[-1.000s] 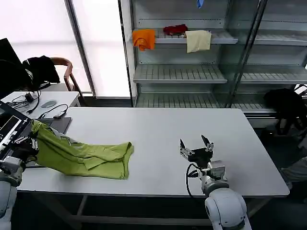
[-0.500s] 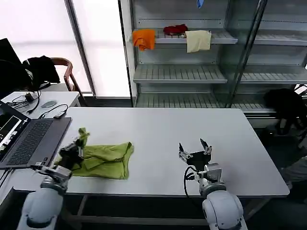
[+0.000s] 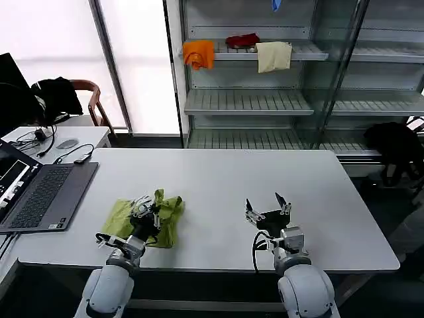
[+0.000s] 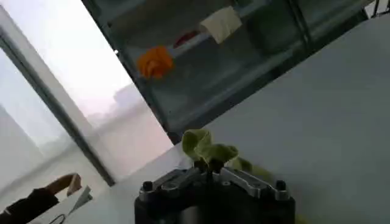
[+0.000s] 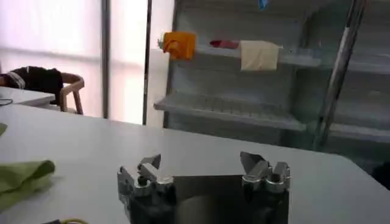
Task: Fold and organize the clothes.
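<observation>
T-shirt (image 3: 142,216), lime-green, is lying bunched on the tabletop (image 3: 218,179) near its front edge, a raised fold being pinched by the clenched left gripper (image 3: 147,211). Right gripper (image 3: 266,207) is idling above the tabletop, well apart, jaws spread. Laptop (image 3: 40,197) is sitting beside.

Lime-green T-shirt (image 3: 154,213): bunched in loose, crumpled heap, flat on white worktop (image 3: 218,179) toward left front. One fold pinched up above heap (image 4: 204,146). Green with part of white print showing; creased, not neatly folded.
</observation>
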`<state>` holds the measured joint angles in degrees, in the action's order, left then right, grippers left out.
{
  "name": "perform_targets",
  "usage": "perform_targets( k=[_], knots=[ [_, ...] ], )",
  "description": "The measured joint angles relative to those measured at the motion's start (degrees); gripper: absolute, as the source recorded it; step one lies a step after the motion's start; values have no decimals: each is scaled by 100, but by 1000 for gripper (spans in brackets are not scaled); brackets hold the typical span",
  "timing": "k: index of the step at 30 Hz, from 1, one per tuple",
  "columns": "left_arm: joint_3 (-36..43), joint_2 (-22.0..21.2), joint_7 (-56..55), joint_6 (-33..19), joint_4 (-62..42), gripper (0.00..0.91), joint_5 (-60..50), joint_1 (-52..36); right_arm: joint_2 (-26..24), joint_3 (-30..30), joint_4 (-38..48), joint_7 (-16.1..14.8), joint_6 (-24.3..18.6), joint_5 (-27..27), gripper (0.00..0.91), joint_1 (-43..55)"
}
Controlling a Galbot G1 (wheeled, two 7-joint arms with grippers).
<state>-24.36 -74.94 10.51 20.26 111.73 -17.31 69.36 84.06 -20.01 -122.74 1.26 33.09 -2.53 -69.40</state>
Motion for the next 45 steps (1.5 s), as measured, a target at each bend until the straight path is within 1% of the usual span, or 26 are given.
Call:
perform_targets(
  k=[2,3,4,19,23,27,31,35,40,45],
  knots=[
    [78,-56,-32,35,-47,20,-17,-25,0,20,0,0,0,-9,907,8],
    [109,-80,-47,47,-67,81,-28,-37,-2,26,4,2,0,-11,907,14],
    [141,-104,-66,56,-93,907,-36,-50,-3,33,10,2,0,-12,907,21],
    [576,-499,-360,163,-576,907,36,-148,48,88,64,2,0,-22,907,23],
    [649,-555,-346,166,-528,907,184,-97,48,88,73,0,0,-24,907,16],
    [598,-529,-337,250,-243,907,643,-48,57,90,83,-9,0,-23,907,20],
    [329,-399,-364,346,127,907,1262,-34,55,92,95,-23,0,-12,907,48],
    [-202,-170,-332,426,282,907,1833,24,78,112,130,-28,0,-5,907,79],
    [-985,153,-341,556,189,907,2493,118,123,161,187,-33,0,-13,907,90],
    [-1443,293,-338,670,-88,907,3028,130,115,153,193,-38,0,-25,907,74]
  ],
)
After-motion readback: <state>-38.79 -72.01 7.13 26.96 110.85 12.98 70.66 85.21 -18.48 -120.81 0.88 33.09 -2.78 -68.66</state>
